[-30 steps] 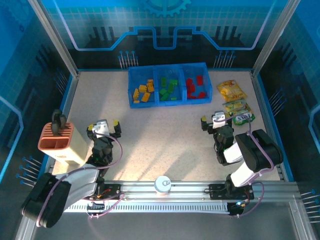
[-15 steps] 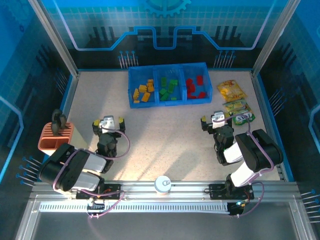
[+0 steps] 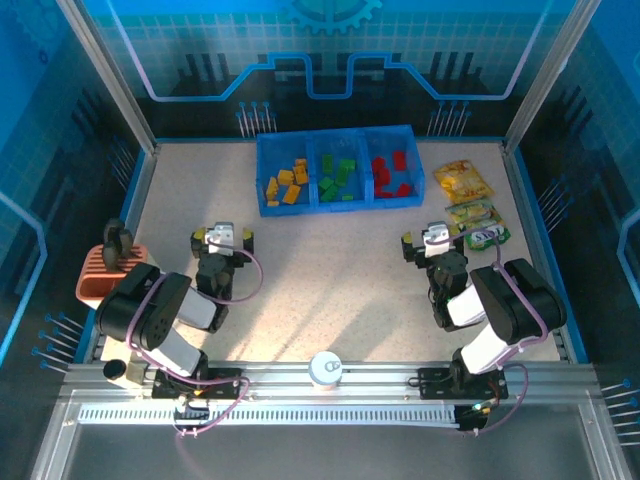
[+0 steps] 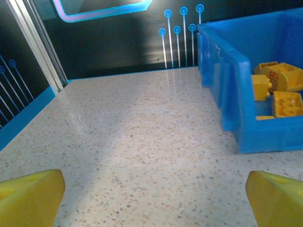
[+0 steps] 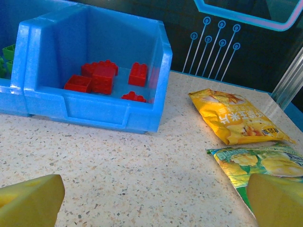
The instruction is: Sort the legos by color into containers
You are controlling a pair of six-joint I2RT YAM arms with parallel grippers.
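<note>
My left arm [image 3: 160, 315] had just reached a little out from its base, and my left jaws had slid a little toward the middle of the worktop [image 3: 330, 285]. My right jaws had stayed where they were. Both pairs of jaws were wide apart and held nothing. The yellow legos [image 3: 286, 184] lay in the left part of the blue tray [image 3: 335, 208], the green legos [image 3: 338, 177] in the middle part and the red legos [image 3: 388, 172] in the right part. I saw no loose ones on the worktop, so I think the sorting was done. Some snack packets [image 3: 465, 182] lay just right of the tray. The orange holder [image 3: 98, 272] sat beside my left arm. Nothing stood between my jaws and the tray.
</note>
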